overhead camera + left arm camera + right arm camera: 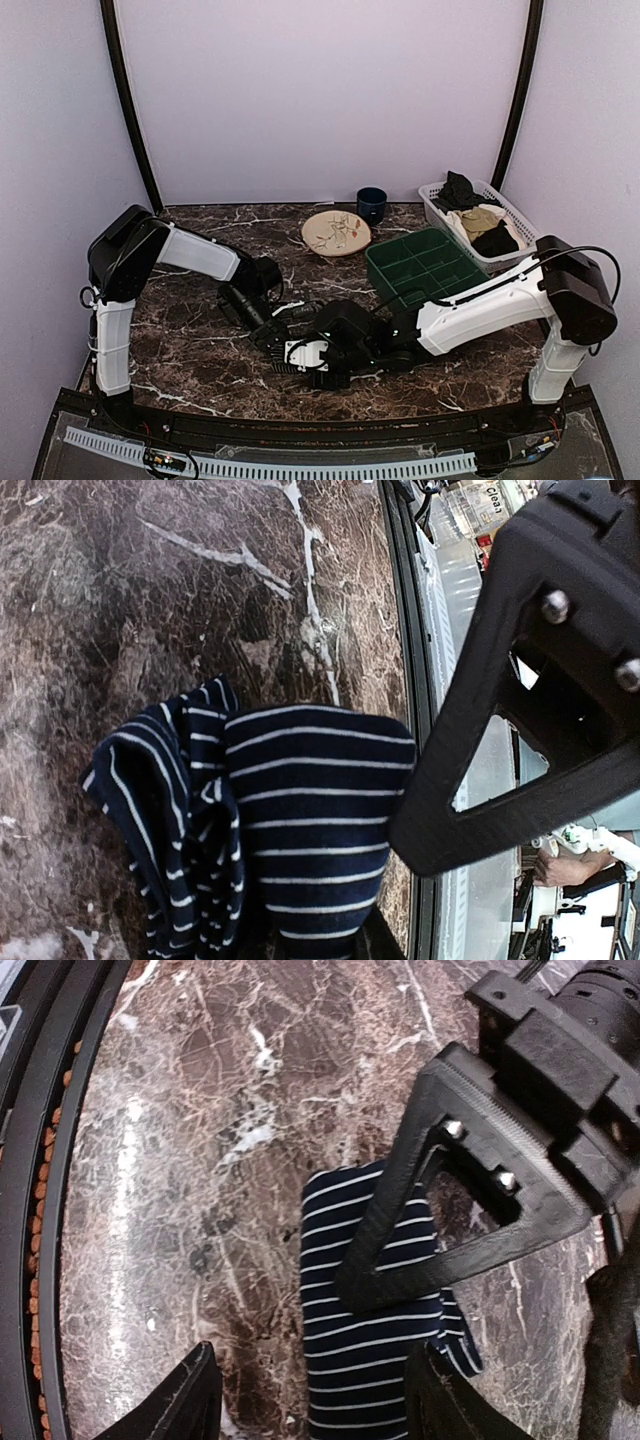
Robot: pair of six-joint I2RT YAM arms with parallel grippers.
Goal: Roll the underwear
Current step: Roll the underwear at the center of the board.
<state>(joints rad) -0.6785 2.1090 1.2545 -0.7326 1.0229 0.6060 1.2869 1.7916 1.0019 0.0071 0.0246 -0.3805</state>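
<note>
- One underwear (370, 1360), navy with thin white stripes, folded into a narrow band on the tabletop (200, 350), close to the near edge and about midway along it.
- Bunched, looser cloth down one side of the band, smooth on the other.
- Left gripper (365, 1280) nearly closed, apparently pinching the band's end, with only one finger in view.
- Right gripper (320, 1400) low over the band, fingers apart and astride the cloth, holding nothing.
- Step in hand, probably: seating a second grip to start the roll.
- Best done squarely: catch every layer across the full width, tuck the bunched side in first, turn both wrists together under light tension.
- Well apart, toward the far right corner: green tray (385, 285); near the middle of the far edge: plate (336, 233).
</note>
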